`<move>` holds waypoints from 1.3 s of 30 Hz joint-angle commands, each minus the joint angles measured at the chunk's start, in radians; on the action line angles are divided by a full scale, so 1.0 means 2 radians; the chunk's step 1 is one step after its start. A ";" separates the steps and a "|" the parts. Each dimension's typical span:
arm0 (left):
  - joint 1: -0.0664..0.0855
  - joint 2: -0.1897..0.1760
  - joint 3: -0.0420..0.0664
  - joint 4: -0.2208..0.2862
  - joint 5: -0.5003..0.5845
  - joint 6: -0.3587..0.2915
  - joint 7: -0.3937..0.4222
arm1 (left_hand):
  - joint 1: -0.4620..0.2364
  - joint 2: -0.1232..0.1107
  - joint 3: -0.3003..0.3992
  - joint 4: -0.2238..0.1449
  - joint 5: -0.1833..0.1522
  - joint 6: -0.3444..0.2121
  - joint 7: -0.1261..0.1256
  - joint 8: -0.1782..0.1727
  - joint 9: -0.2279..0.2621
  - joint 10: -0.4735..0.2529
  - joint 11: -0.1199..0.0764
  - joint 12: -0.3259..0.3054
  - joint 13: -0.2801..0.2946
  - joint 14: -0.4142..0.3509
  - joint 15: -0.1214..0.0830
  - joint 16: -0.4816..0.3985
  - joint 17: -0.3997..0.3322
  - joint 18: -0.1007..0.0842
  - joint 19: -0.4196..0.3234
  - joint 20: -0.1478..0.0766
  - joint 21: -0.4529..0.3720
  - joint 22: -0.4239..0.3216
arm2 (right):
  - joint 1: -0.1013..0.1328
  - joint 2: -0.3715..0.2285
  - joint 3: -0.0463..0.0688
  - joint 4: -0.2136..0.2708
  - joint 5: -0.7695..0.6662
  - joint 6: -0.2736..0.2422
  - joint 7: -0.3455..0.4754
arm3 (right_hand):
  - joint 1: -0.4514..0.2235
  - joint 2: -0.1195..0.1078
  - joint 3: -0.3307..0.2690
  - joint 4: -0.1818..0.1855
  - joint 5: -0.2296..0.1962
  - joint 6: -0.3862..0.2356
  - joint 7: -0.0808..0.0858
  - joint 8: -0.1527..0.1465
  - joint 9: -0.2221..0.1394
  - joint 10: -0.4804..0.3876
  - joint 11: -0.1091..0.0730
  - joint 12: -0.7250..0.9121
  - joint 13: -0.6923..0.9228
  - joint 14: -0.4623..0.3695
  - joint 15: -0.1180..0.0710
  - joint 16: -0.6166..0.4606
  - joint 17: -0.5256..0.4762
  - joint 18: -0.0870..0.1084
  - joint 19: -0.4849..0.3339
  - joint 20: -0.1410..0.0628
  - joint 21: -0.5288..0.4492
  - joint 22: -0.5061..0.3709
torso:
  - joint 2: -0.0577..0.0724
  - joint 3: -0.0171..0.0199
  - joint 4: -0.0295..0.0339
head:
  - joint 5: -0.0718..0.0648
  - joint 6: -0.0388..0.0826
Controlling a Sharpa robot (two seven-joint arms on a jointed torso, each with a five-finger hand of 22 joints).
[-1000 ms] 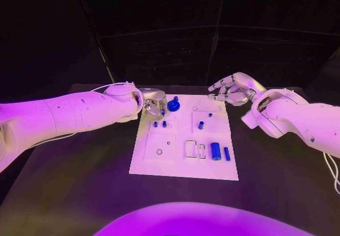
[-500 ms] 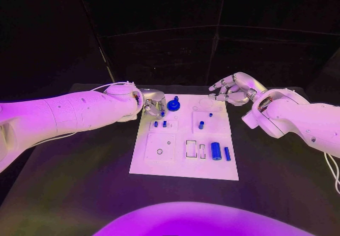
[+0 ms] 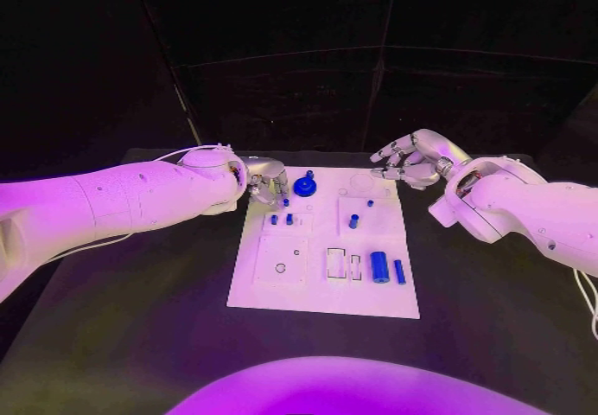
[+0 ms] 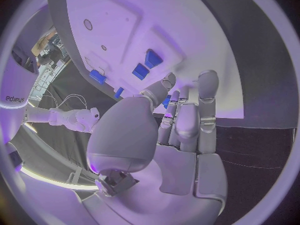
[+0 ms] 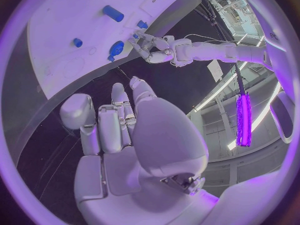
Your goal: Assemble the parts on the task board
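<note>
White task board (image 3: pixel 318 290), edges seemingly unobstructed.

A robotics lab: black table (image 3: pixel 149 328), dark backdrop, long ceiling strip lights (image 5: pixel 242 120), cluttered benches (image 5: pixel 226 2).

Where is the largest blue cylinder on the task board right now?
In the head view, the large blue cylinder lies on the task board at its near right part, between a slimmer blue part and an empty rectangular slot.
</note>
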 commanded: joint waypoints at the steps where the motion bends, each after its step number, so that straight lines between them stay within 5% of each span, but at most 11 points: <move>1: 0.001 -0.008 0.000 -0.003 0.073 -0.022 -0.001 | 0.005 0.000 0.001 0.001 0.001 -0.001 0.002 -0.002 0.001 -0.005 0.001 -0.003 -0.001 -0.001 0.004 -0.004 -0.006 0.000 -0.006 0.000 -0.009 -0.008 | 0.001 0.000 0.000 -0.004 -0.061 0.022 -0.043 | 0.019 -0.002 0.021 -0.006 -0.023 0.001 0.004 0.001 -0.001 -0.013 0.006 -0.049 -0.041 -0.001 0.003 -0.027 -0.018 0.010 -0.010 0.002 -0.019 -0.025 | -0.001 0.0001 -0.0003 | -0.002 0.003; 9: 0.003 -0.041 0.000 0.013 0.276 -0.093 0.035 | 0.006 0.003 0.003 0.004 0.001 0.022 0.007 0.010 0.006 0.021 0.000 0.011 0.005 -0.004 0.004 -0.009 -0.015 0.004 -0.012 0.001 -0.023 -0.019 | -0.002 -0.002 0.000 -0.004 -0.223 0.052 -0.100 | 0.032 -0.015 0.075 -0.012 -0.052 0.038 -0.006 0.004 0.000 -0.015 0.004 -0.150 -0.141 0.011 0.002 -0.018 -0.017 0.003 0.016 0.002 0.003 0.011 | 0.001 -0.0004 0.0000 | -0.019 0.021; 15: 0.003 -0.061 0.000 0.047 0.481 -0.139 0.117 | 0.010 0.006 0.006 0.005 0.001 0.037 0.002 0.018 0.007 0.056 -0.008 0.032 0.010 -0.017 -0.002 -0.031 -0.055 0.007 -0.023 -0.003 -0.041 -0.034 | -0.008 -0.001 0.000 -0.004 -0.303 0.057 -0.123 | 0.023 -0.037 0.122 -0.014 -0.075 0.050 -0.006 -0.007 -0.002 0.010 0.005 -0.188 -0.195 0.015 0.002 -0.016 -0.023 -0.001 0.028 0.003 0.018 0.033 | 0.000 -0.0011 0.0014 | -0.032 0.024; 22: 0.002 -0.074 -0.001 0.098 0.648 -0.113 0.206 | 0.002 0.006 -0.007 0.016 0.001 0.037 0.002 0.019 0.004 0.051 -0.007 0.038 0.007 -0.088 -0.001 -0.141 -0.223 0.006 -0.056 -0.003 -0.073 -0.049 | -0.020 0.013 0.000 -0.014 -0.335 0.046 -0.124 | 0.015 -0.051 0.150 -0.018 -0.077 0.047 -0.001 -0.019 -0.002 0.011 0.009 -0.205 -0.220 0.015 0.006 -0.013 -0.025 -0.002 0.029 0.006 0.020 0.036 | 0.000 -0.0010 0.0000 | -0.040 0.027; 28: 0.001 -0.077 -0.001 0.126 0.694 -0.101 0.237 | 0.004 0.006 -0.022 0.021 0.001 0.036 0.004 0.020 0.003 0.047 -0.005 0.043 0.005 -0.111 0.001 -0.186 -0.248 0.006 -0.077 -0.001 -0.103 -0.068 | -0.028 0.028 0.000 -0.025 -0.342 0.041 -0.123 | 0.007 -0.059 0.168 -0.021 -0.076 0.045 0.003 -0.026 -0.002 0.008 0.013 -0.215 -0.236 0.015 0.009 -0.011 -0.026 -0.002 0.028 0.009 0.020 0.036 | 0.002 -0.0001 0.0010 | -0.040 0.031; 39: 0.001 -0.082 -0.001 0.153 0.732 -0.101 0.254 | 0.010 0.007 -0.033 0.022 0.001 0.035 0.004 0.020 0.002 0.045 -0.005 0.047 0.003 -0.116 0.002 -0.210 -0.262 0.006 -0.083 0.000 -0.119 -0.079 | -0.035 0.046 0.000 -0.040 -0.340 0.043 -0.114 | 0.001 -0.066 0.180 -0.025 -0.076 0.040 0.007 -0.033 -0.002 0.004 0.017 -0.222 -0.249 0.015 0.012 -0.009 -0.027 -0.001 0.027 0.011 0.020 0.036 | 0.002 0.0001 0.0005 | -0.044 0.028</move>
